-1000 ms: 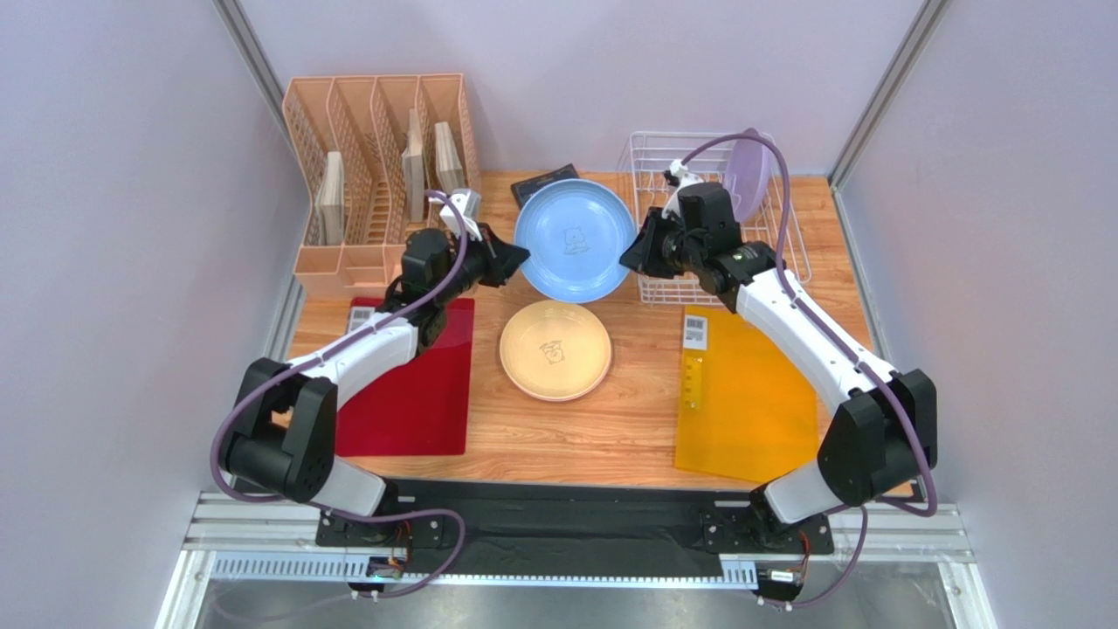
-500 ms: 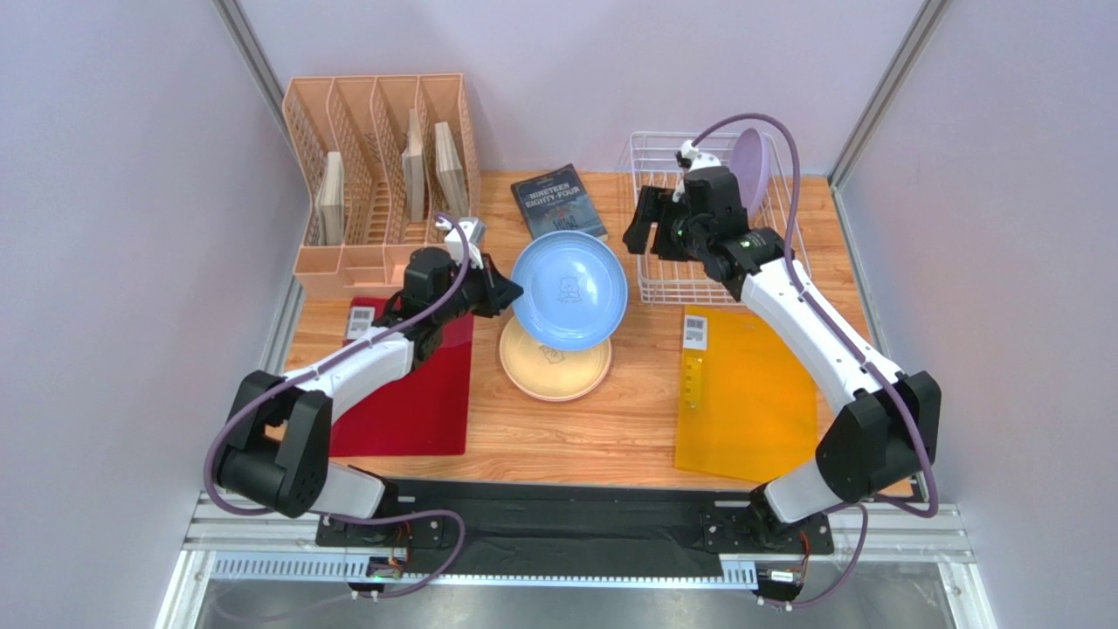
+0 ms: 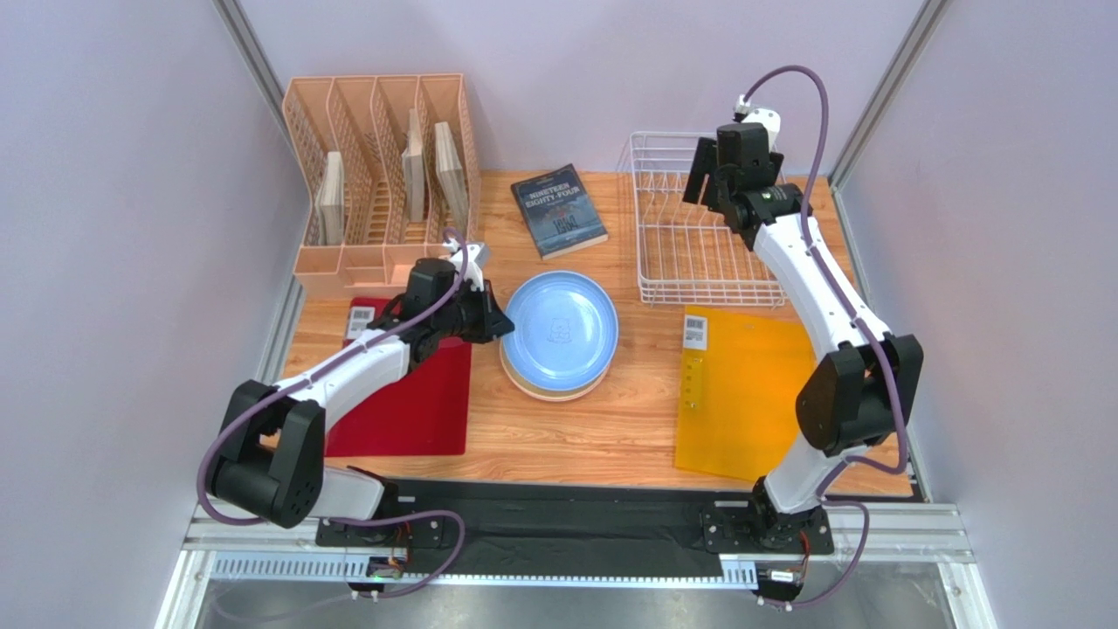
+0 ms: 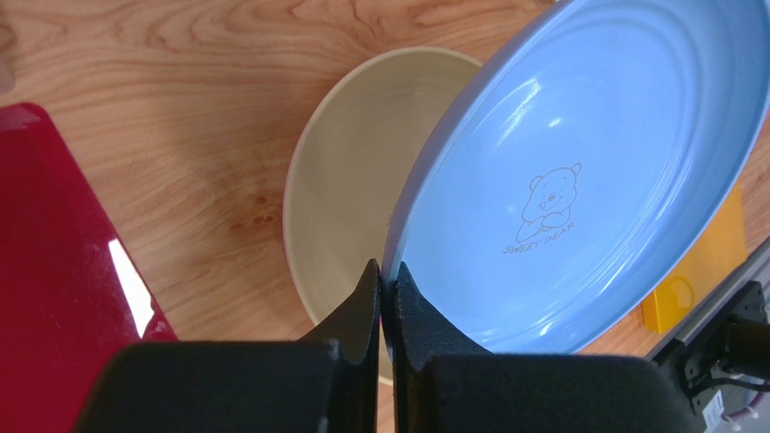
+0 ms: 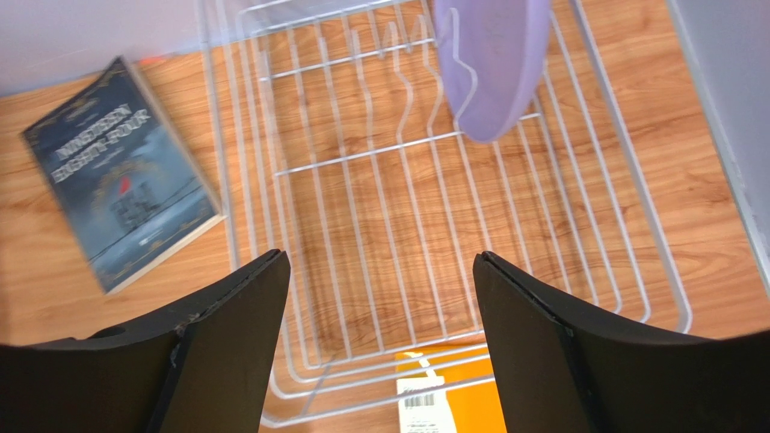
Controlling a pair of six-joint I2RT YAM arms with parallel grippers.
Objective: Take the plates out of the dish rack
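Note:
My left gripper (image 3: 496, 321) (image 4: 387, 269) is shut on the left rim of the light blue plate (image 3: 562, 330) (image 4: 578, 162). It holds that plate tilted just over the cream-tan plate (image 3: 557, 389) (image 4: 361, 171), which lies on the table. My right gripper (image 3: 709, 177) (image 5: 380, 257) hangs open and empty above the white wire dish rack (image 3: 683, 262) (image 5: 398, 207). A lavender plate (image 5: 492, 63) stands on edge in the rack's far right prongs, ahead of the open fingers. In the top view my right wrist hides it.
A dark book (image 3: 559, 210) (image 5: 117, 171) lies left of the rack. The peach slotted organiser (image 3: 381, 171) stands at the back left. A red mat (image 3: 407, 393) (image 4: 54, 271) lies under my left arm. An orange mat (image 3: 742, 393) (image 5: 461, 397) lies in front of the rack.
My left gripper carried the blue plate nearer and lower, down over the cream-tan plate. My right gripper let go of the plate, opened wide and swung back over the rack's far right.

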